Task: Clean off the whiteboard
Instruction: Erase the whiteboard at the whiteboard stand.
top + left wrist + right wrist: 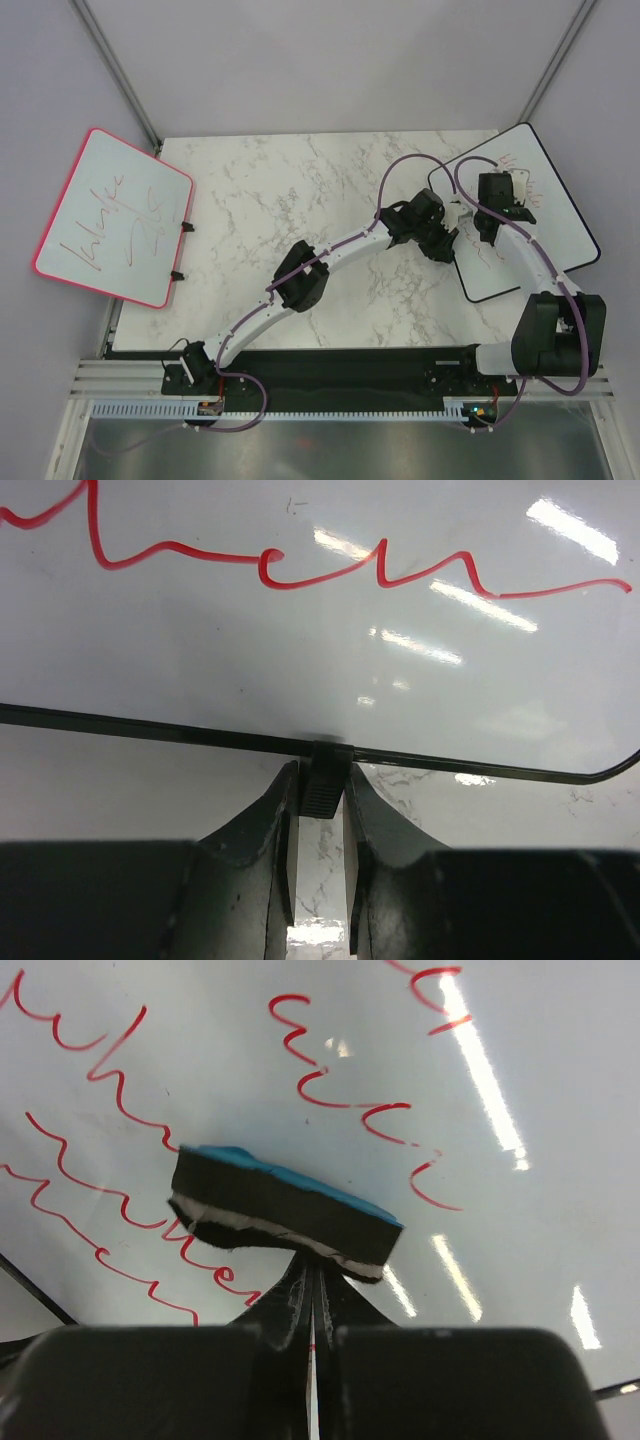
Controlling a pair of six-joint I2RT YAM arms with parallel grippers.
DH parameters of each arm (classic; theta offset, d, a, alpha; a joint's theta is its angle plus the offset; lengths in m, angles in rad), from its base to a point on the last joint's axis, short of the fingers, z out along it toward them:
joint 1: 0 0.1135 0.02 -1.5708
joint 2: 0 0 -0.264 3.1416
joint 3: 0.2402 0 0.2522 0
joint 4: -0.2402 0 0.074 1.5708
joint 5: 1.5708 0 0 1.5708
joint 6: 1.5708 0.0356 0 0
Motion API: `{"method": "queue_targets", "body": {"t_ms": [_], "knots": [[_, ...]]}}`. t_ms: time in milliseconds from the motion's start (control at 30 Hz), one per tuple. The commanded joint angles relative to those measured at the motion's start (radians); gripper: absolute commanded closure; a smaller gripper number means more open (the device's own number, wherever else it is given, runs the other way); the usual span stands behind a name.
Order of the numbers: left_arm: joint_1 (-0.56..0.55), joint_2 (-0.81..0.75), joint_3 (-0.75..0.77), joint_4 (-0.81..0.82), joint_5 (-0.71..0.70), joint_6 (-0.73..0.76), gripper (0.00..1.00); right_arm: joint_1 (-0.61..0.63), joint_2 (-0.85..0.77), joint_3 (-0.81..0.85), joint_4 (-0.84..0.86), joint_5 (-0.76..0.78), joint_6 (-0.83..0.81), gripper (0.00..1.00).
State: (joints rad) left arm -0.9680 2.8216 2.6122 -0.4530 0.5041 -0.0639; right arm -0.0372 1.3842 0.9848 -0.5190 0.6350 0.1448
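Observation:
The black-framed whiteboard [545,215] lies at the table's right side, with orange-red handwriting [330,1080] on its white face [300,650]. My left gripper [447,243] is at the board's left edge. In the left wrist view, my left gripper [322,792] is shut on a small black tab [326,780] on the frame. My right gripper [490,226] is over the board. A blue-backed eraser [285,1210] with a black felt face sits at its tips and hides them, and the right gripper [312,1268] is shut on the eraser's lower edge.
A pink-framed whiteboard [115,215] with red scribbles hangs over the left edge of the marble table [300,200]. Purple cables [400,170] loop above both arms. Grey walls close in the back and sides.

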Motion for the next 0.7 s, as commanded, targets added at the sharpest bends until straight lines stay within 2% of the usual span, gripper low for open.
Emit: {"method": "queue_targets", "body": {"t_ms": [0, 133, 333, 600, 667], "knots": [[0.015, 0.041, 0.026, -0.038, -0.024, -0.040, 0.98, -0.007, -0.048, 0.048, -0.001, 0.003, -0.001, 1.00], [0.015, 0.039, 0.025, -0.038, -0.024, -0.039, 0.98, -0.009, -0.036, 0.054, -0.003, 0.006, -0.016, 0.98], [0.015, 0.036, 0.020, -0.038, -0.022, -0.039, 0.98, -0.016, -0.022, 0.101, 0.000, -0.041, 0.012, 0.75], [0.015, 0.035, 0.017, -0.033, -0.022, -0.039, 0.98, -0.029, 0.010, 0.137, 0.007, -0.067, 0.059, 0.73], [0.015, 0.036, 0.017, -0.033, -0.019, -0.039, 0.98, -0.032, 0.018, 0.140, 0.008, -0.078, 0.061, 0.69]]}}
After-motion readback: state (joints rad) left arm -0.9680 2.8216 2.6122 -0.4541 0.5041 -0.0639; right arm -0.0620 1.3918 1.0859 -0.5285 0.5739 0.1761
